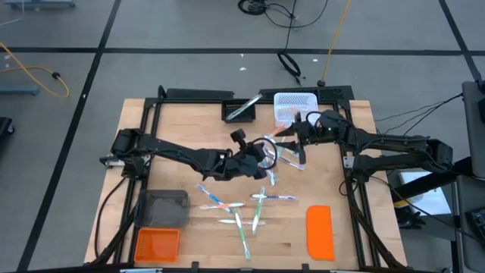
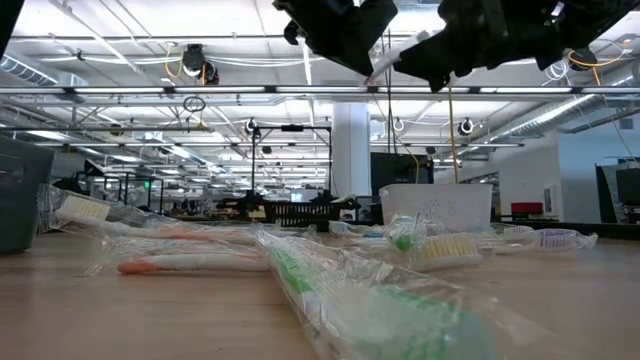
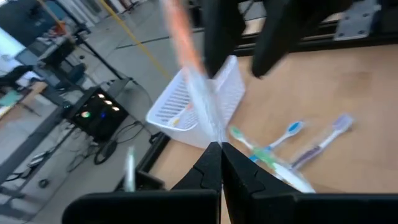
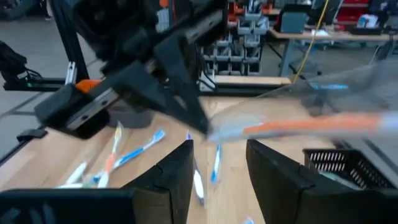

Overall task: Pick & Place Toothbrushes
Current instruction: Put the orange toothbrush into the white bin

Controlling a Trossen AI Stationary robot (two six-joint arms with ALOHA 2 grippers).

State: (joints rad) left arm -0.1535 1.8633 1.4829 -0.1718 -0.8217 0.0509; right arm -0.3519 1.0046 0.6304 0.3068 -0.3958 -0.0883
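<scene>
Toothbrushes [image 1: 239,206] probably before basket [image 1: 292,107]

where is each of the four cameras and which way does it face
High view: overhead, straight down on the table; both arms, white basket.
Low view: table height, level into the room; wrapped toothbrushes close, grippers overhead.
Left wrist view: behind the left gripper, shut on an orange toothbrush, facing the basket.
Right wrist view: behind the right gripper, facing the left gripper.
Shared: both wrist views show that orange toothbrush.
</scene>
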